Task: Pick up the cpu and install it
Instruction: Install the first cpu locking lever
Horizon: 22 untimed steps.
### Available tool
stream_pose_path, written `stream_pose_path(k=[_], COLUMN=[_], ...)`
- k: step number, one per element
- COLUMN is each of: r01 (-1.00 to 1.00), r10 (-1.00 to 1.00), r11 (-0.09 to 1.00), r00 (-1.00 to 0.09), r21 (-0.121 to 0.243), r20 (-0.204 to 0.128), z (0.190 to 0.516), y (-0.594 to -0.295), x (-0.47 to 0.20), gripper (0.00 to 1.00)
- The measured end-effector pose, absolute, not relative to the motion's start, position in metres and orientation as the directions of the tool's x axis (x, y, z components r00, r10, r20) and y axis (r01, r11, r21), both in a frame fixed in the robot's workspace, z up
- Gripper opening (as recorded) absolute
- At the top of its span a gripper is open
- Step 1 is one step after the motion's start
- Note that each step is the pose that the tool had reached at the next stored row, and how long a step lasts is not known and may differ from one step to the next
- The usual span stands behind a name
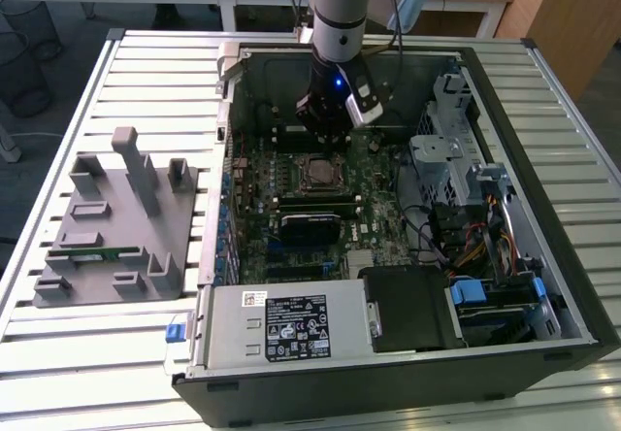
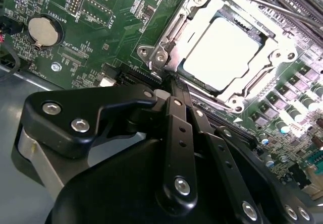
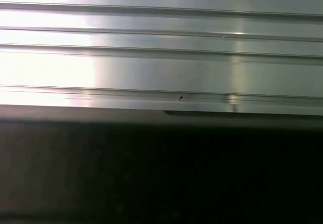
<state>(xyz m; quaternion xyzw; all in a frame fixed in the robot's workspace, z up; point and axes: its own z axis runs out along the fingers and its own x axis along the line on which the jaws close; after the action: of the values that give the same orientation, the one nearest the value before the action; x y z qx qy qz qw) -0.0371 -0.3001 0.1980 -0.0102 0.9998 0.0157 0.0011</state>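
Observation:
The cpu [image 2: 222, 52], a flat square chip with a bright silvery top, lies inside the metal-framed socket [image 2: 166, 37] on the green motherboard [image 2: 101, 27]. In the exterior view the socket [image 1: 315, 172] sits mid-board inside the open computer case [image 1: 572, 285]. My gripper [image 1: 325, 138] hangs just behind the socket there. In the second wrist view my gripper [image 2: 171, 85] has its black fingers [image 2: 176, 123] drawn together, shut on nothing, with the tips beside the socket frame's edge and apart from the chip.
A grey fixture [image 1: 112, 222] with a green memory stick [image 1: 92, 253] stands on the ribbed metal table [image 1: 146, 62] at the exterior view's left. Drive cages and cables [image 1: 466, 208] crowd the case's right side. A power supply [image 1: 281, 324] fills its front.

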Motion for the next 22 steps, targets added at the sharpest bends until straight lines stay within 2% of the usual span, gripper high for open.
stream_pose_path(k=[22], r01=[-0.02], r10=[-0.02], r11=[0.999], r00=[-1.0], r21=[0.034], r20=[-0.003], z=[0.2042], y=[-0.3054], x=[-0.037], gripper=[0.11])
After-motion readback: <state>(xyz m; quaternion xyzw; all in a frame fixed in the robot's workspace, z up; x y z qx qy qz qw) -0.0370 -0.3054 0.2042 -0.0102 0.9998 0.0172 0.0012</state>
